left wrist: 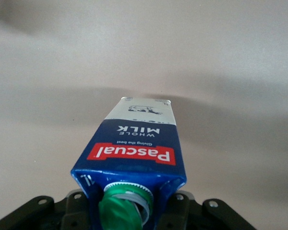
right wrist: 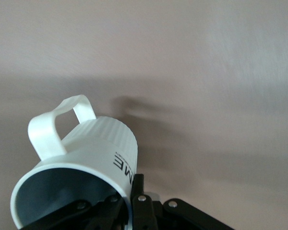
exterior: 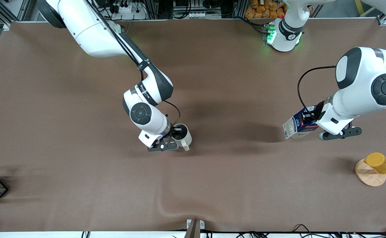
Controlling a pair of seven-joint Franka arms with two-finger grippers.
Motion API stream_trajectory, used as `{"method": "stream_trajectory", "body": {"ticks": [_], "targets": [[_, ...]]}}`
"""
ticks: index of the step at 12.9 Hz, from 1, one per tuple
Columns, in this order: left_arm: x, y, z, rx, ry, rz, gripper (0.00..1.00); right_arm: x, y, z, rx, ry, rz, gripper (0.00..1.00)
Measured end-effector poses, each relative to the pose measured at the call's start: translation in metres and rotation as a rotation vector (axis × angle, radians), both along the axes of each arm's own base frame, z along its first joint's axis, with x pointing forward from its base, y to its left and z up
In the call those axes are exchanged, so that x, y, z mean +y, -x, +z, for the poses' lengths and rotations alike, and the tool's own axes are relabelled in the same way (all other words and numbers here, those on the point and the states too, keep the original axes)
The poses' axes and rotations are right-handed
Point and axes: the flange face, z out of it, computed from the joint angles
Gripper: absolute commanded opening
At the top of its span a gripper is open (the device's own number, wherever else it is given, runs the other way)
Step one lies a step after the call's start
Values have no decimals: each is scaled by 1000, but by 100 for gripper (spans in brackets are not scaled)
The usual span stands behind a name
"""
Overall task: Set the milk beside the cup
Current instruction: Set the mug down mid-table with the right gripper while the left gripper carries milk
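The milk point(exterior: 299, 126) is gripped by the left claw point(exterior: 312, 123) near the left arm's end of the counter point(exterior: 80, 181). The carton is held at its gable top and is tilted, so that its pale base points away from the claw toward the middle of the counter. In the left wrist view the green cap point(left wrist: 122, 207) is seen just in front of the claw point(left wrist: 129, 211), and the red label band point(left wrist: 132, 154) is turned upward. Whether the carton touches the counter cannot be told.

The cup point(exterior: 181, 135) is gripped by the right claw point(exterior: 176, 132) over the middle of the counter. In the right wrist view one finger point(right wrist: 137, 191) is seen pressed on the outer wall of the cup point(right wrist: 98, 148), while the rest of the claw point(right wrist: 122, 203) reaches into the grey interior. The handle point(right wrist: 57, 124) is turned away from the claw. The milk and the cup are well apart.

A yellow cup point(exterior: 379, 162) is standing on a wooden stand point(exterior: 370, 175), nearer to the front camera than the left claw.
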Motion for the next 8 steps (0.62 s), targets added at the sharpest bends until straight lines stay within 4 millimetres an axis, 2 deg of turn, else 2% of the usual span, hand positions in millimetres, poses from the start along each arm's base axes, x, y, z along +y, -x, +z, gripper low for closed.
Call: {"method": "stream_trajectory", "body": {"ticks": [1, 2, 3, 6, 7, 8], "targets": [[0, 0, 0, 0, 0, 0, 51, 1, 5, -3, 27, 17, -32, 15], [0, 0, 0, 0, 0, 1, 51, 5, 9, -5, 44, 28, -57, 53], [1, 0, 0, 0, 0, 1, 51, 12, 14, -5, 51, 34, -74, 100], [1, -1, 1, -3, 0, 2, 51, 19, 19, -1, 59, 42, -90, 100], [1, -1, 3, -7, 1, 1, 51, 16, 17, 7, 63, 48, -94, 100], [0, -2, 6, -12, 2, 1, 52, 11, 14, 24, 69, 57, -101, 100]]}}
